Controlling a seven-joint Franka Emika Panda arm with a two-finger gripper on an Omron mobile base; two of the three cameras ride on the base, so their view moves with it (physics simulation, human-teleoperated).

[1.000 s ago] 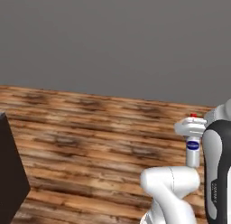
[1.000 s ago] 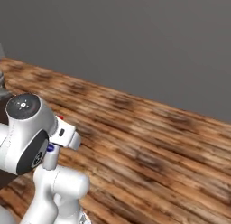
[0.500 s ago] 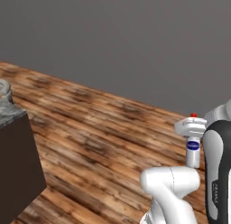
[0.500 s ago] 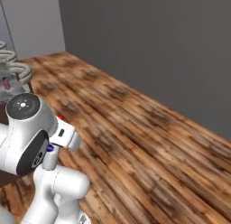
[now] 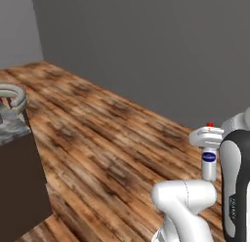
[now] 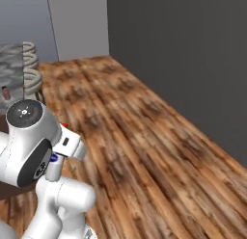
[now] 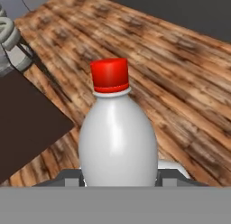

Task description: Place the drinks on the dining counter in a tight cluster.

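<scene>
A wide white bottle point(image 7: 118, 142) with a red cap point(image 7: 109, 75) stands upright between my fingers, and my gripper point(image 7: 119, 178) is shut on its body. In the left base view its red cap point(image 5: 210, 124) pokes up above the gripper point(image 5: 209, 134), held high over the wooden floor. The dining counter point(image 5: 13, 126), grey marbled top on a dark brown base, shows at the left edge. In the right base view the counter point(image 6: 10, 64) lies at the upper left, and a small pinkish-red bottle point(image 6: 6, 92) stands on it by the chair backs.
Brown plank floor point(image 5: 112, 153) stretches between me and a grey wall point(image 5: 146, 46). The counter's dark side panel point(image 7: 27, 114) fills the left of the hand view, below and left of the held bottle.
The whole picture has swung as the base moves: the dining counter and chair backs have come into view on the left. The gripper keeps the white bottle in the same hold.
</scene>
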